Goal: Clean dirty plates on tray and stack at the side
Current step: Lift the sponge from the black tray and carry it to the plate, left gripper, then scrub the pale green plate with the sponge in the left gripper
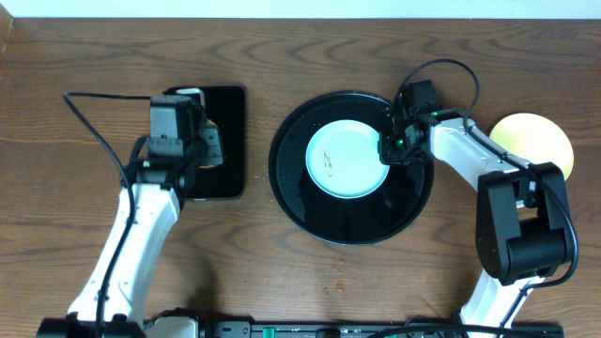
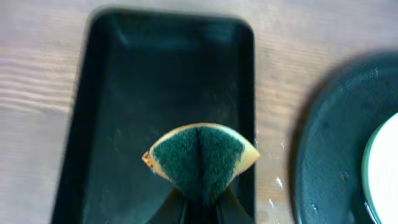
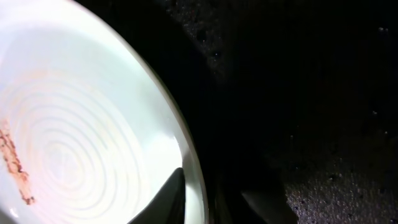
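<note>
Fingers (image 3: 170, 200) astride plate (image 3: 81, 124) rim

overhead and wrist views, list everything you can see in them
wood-grain brown tabletop: one, brown, under everything
large round glossy black tray: one, black, table centre
pale mint-blue round plate: one, mint-blue with brown smear, on the round tray
pale yellow round plate: one seen, yellow, tabletop right of the round tray
rectangular black tray: one, black, table left
green-and-yellow sponge: one, green and yellow, held over the rectangular tray
left gripper: one, black, shut on the sponge
right gripper: one, black, fingers astride the mint-blue plate's right rim
</note>
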Motion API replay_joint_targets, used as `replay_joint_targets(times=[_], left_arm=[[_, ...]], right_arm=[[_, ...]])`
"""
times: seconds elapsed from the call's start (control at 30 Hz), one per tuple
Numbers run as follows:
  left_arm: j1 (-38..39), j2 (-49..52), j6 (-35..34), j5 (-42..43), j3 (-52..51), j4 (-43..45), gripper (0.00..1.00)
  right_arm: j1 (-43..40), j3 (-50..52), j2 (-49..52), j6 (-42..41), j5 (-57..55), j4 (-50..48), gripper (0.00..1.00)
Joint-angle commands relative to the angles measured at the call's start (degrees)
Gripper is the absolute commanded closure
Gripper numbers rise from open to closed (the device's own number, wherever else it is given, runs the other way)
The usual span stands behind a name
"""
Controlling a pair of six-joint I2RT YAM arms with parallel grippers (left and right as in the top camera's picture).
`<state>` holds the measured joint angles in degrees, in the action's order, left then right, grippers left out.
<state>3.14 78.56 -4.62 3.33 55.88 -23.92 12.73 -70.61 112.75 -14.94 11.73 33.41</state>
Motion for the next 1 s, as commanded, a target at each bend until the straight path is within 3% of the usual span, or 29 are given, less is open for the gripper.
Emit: replay_joint_targets(times=[0.0,0.13,0.23,0.3,0.5,0.77,0.97], left_arm=[[-0.09,4.83,-0.35,5.25,9.79,-6.73,0.93],[1.25,13.25,-0.33,6.51,22.75,-19.54,0.93],[2.91,16.96,-0.33,12.92,27.91,-22.99,0.93],[4.57,17.62,-0.35,16.74,28.15,-22.05,0.93],[10.54,17.66,-0.57,17.03,28.09,-21.88,0.93],[16.85,17.68,-0.57,16.5,27.12,-16.98,0.93],[17.75,18.45,-5.6,15.08,25.7,-13.18,0.93]], right_arm=[[0.72,1.09,0.2,-0.96,-2.54,0.15,0.95],[1.22,1.09,0.2,-2.58,-4.83,0.33,0.99],[1.29,1.09,0.2,-7.85,-6.1,1.14,0.99],[1.36,1.09,0.2,-10.95,-2.05,1.2,0.99],[0.9,0.85,-0.48,-8.31,8.33,0.9,0.96],[-0.33,0.87,-5.73,5.42,6.29,1.42,0.71],[0.11,1.09,-3.89,6.01,3.93,0.35,0.79]])
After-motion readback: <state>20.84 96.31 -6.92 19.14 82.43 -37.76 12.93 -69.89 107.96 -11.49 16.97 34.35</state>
